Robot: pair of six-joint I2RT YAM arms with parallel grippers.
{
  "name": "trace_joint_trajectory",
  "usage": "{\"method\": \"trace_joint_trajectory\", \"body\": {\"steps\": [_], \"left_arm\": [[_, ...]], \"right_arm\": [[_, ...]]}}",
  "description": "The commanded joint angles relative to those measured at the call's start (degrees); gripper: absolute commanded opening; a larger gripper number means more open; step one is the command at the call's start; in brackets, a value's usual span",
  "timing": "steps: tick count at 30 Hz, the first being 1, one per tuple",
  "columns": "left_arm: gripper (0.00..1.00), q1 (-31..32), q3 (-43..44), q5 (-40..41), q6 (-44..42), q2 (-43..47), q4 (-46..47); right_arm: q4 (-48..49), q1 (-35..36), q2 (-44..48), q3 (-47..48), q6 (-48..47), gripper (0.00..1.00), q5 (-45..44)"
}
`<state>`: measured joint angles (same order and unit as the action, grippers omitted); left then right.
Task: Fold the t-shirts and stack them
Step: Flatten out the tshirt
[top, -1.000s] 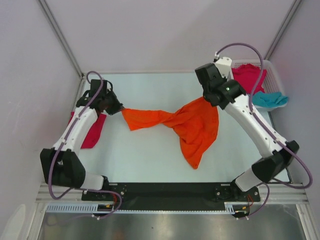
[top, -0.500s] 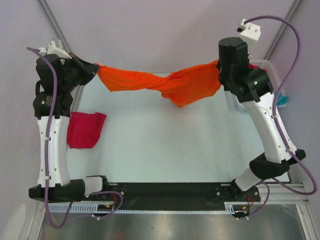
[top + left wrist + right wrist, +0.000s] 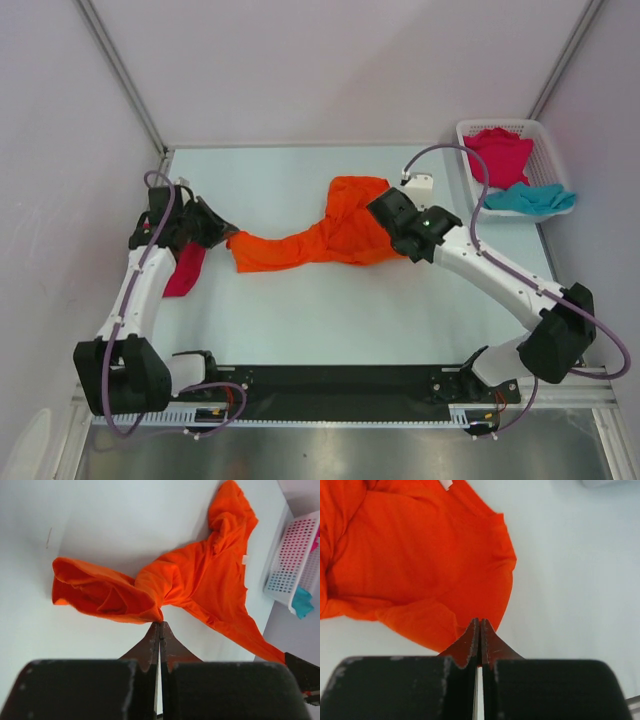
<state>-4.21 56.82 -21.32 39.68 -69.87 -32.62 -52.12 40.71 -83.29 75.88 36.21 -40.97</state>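
Note:
The orange t-shirt [image 3: 320,238] lies twisted across the middle of the table, bunched at its right end. My left gripper [image 3: 228,237] is shut on its left end; the left wrist view shows the cloth [image 3: 200,575] pinched at the closed tips [image 3: 160,624]. My right gripper [image 3: 380,213] is shut on the shirt's right edge, with the cloth [image 3: 420,560] at the closed tips [image 3: 479,621]. A folded magenta t-shirt [image 3: 182,270] lies at the left edge, partly hidden by my left arm. Another magenta t-shirt [image 3: 498,152] and the teal t-shirt [image 3: 538,198] lie in the basket.
The white lattice basket [image 3: 463,128] stands at the back right corner and also shows in the left wrist view [image 3: 292,555]. Grey walls close in the table at the back and sides. The black arm rail runs along the near edge.
Both arms held the orange shirt stretched high in the air half a second ago. They have come down and inward, and the shirt now rests on the table, still held at both ends.

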Motion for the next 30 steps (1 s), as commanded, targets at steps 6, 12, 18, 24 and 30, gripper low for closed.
{"method": "trace_joint_trajectory", "body": {"steps": [6, 12, 18, 24, 30], "left_arm": [[0.44, -0.63, -6.01, -4.52, 1.89, 4.48, 8.36], [0.8, -0.54, -7.77, -3.11, 0.49, 5.0, 8.01], [0.84, -0.63, -11.2, -4.43, 0.66, 5.7, 9.85], [0.84, -0.63, -17.6, -5.05, 2.06, 8.69, 12.32], [0.83, 0.07, -25.16, -4.78, 2.51, 11.94, 15.22]], "right_arm": [[-0.35, 2.71, 7.17, -5.47, 8.79, 0.0, 2.56], [-1.58, 3.59, 5.33, -4.95, 9.5, 0.3, 5.55], [-2.72, 6.13, 4.62, -1.26, 9.5, 0.44, 5.38], [0.34, 4.3, 0.94, 3.21, 4.85, 0.5, 5.81], [2.46, 2.71, -8.99, 11.12, 0.19, 0.49, 9.24]]}}
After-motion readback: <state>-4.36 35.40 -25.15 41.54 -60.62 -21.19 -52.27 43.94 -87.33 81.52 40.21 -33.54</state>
